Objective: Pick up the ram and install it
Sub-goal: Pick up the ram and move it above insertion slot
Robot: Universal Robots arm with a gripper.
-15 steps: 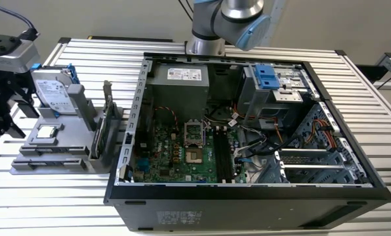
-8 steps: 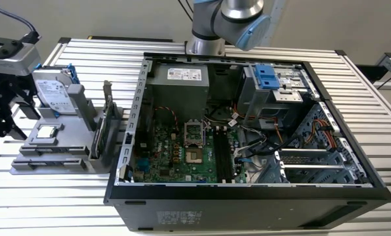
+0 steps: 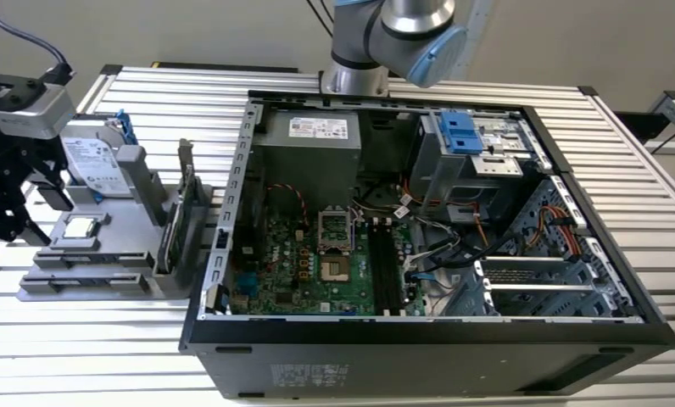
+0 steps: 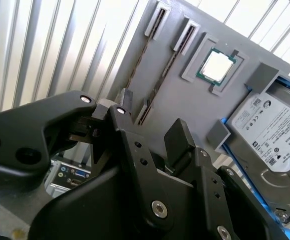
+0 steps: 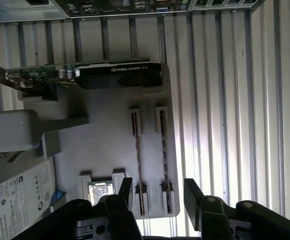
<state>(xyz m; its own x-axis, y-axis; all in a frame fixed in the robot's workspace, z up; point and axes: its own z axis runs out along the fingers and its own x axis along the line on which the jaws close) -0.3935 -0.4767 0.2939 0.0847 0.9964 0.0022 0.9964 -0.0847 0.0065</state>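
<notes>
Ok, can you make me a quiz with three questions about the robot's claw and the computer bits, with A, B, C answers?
1. Where is the gripper?
A) above the grey tray
B) inside the computer case
C) beneath the table

2. How many ram sticks stand in the tray?
A) one
B) two
C) five

3. How are the gripper's fingers?
A) shut on a ram stick
B) shut on the square chip
C) open, holding nothing

Answers:
1 A: both wrist views show the tray just beyond the fingers.
2 B: two thin sticks stand on edge, side by side in their holders.
3 C: the first wrist view shows a clear gap between the fingers, with nothing in it.
</notes>
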